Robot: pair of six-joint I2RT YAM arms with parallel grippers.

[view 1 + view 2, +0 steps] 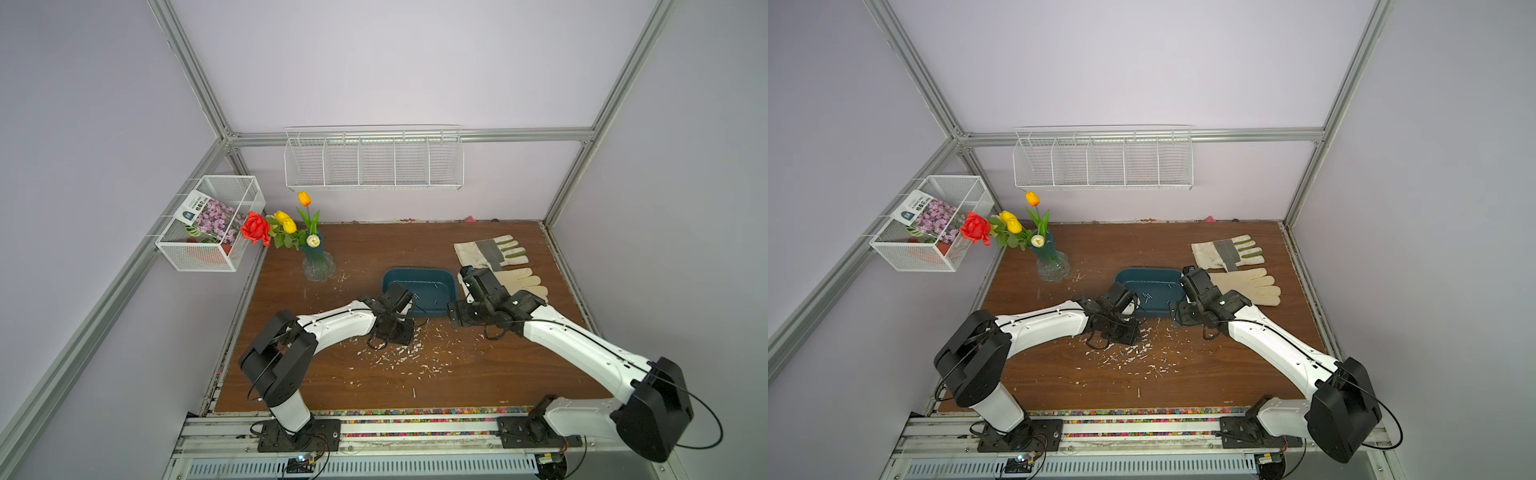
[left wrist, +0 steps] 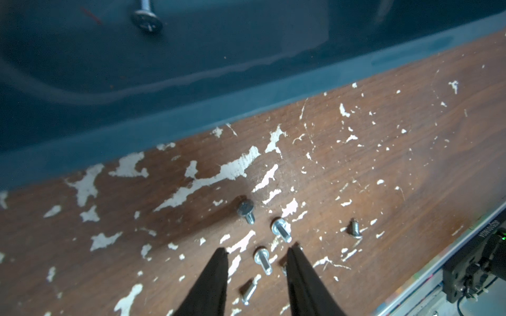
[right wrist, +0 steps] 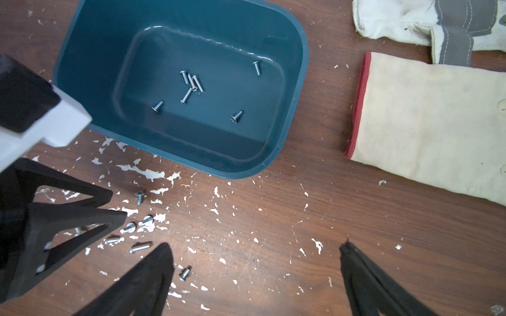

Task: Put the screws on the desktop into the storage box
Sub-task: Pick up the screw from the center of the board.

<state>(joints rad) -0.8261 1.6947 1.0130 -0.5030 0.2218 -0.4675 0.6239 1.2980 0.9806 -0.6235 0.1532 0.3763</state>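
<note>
Left fingers (image 2: 216, 279) stand narrowly apart astride one screw (image 2: 263, 261) lying on the desk (image 2: 383, 164), not clamped on it, just short of the storage box (image 3: 90, 68), where several screws (image 3: 191, 82) already rest. Right fingers (image 3: 142, 281) hang spread wide and empty close by, above bare wood. More loose screws (image 3: 128, 227) lie just beside the left pair, so a pinch could trap a second one or flick a neighbour away; the round shank may roll out of a skewed grip, and the two arms sit near enough to bump
</note>
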